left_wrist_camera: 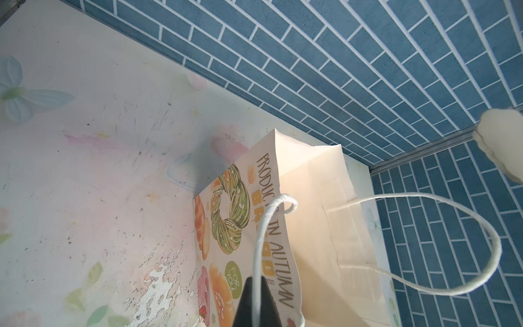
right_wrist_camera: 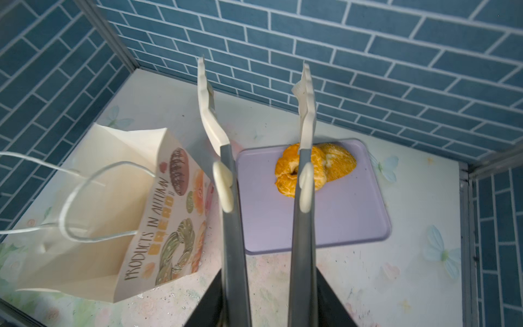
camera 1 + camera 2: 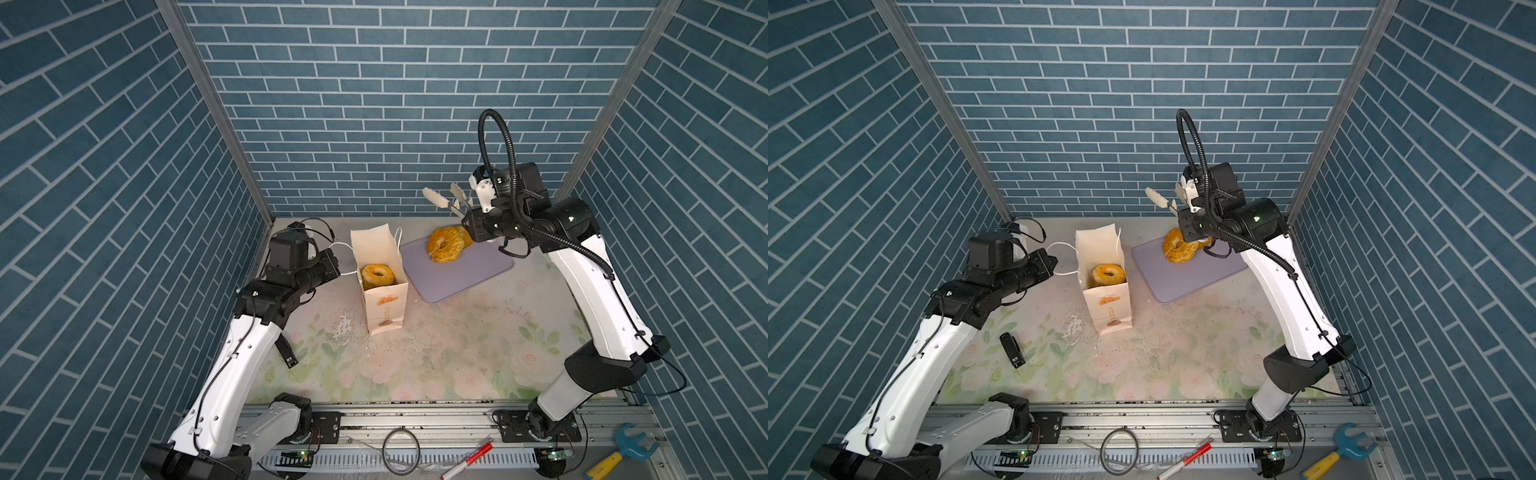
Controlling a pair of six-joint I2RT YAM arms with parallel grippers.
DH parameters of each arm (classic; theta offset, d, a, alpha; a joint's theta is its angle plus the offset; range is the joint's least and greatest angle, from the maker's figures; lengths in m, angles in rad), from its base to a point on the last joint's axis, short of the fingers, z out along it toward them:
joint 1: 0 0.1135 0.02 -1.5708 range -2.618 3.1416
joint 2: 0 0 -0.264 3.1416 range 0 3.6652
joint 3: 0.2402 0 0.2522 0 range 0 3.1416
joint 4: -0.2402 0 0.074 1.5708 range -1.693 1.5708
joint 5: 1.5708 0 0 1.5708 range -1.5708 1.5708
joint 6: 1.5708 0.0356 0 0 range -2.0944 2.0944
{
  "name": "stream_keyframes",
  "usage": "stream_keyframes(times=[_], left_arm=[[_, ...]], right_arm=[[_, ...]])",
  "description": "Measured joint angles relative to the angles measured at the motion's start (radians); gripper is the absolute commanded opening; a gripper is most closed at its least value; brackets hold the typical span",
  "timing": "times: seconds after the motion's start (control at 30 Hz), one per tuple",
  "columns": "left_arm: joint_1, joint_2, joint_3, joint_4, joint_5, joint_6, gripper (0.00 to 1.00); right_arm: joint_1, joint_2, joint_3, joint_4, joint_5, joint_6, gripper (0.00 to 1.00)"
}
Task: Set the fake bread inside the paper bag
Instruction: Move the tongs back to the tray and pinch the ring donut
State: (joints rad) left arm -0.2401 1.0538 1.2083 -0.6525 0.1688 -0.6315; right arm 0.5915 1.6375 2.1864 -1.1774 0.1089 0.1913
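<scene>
The cream paper bag (image 3: 384, 307) (image 3: 1108, 309) stands open at mid-table with a ring-shaped fake bread (image 3: 377, 274) (image 3: 1108, 274) lying inside. My left gripper (image 3: 337, 266) (image 1: 256, 305) is shut on the bag's white cord handle (image 1: 261, 232), beside the bag's left wall. My right gripper (image 3: 468, 222) (image 2: 268, 297) is shut on a pair of grey tongs (image 2: 229, 226), whose white tips (image 2: 205, 93) stand apart and empty, raised above the lilac tray (image 2: 339, 226). On that tray a ring bread (image 2: 288, 170) (image 3: 444, 245) leans on another golden piece (image 2: 339, 164).
The tray (image 3: 465, 276) sits right of the bag near the back wall. A small black device (image 3: 1012, 350) lies on the floral mat by my left arm. Brick-pattern walls close three sides. A cable ring (image 3: 401, 451), marker (image 3: 467, 459) and toy wrench (image 3: 623, 453) lie at the front rail.
</scene>
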Motion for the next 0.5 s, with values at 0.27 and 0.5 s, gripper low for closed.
stream_keyframes(times=[0.27, 0.5], left_arm=[[0.000, 0.004, 0.005, 0.000, -0.001, 0.000, 0.00], [0.000, 0.014, 0.005, -0.001, -0.009, 0.003, 0.00]], right_arm=[[-0.176, -0.025, -0.337, 0.087, -0.058, 0.090, 0.43], [-0.225, 0.064, -0.445, 0.167, -0.097, 0.135, 0.44]])
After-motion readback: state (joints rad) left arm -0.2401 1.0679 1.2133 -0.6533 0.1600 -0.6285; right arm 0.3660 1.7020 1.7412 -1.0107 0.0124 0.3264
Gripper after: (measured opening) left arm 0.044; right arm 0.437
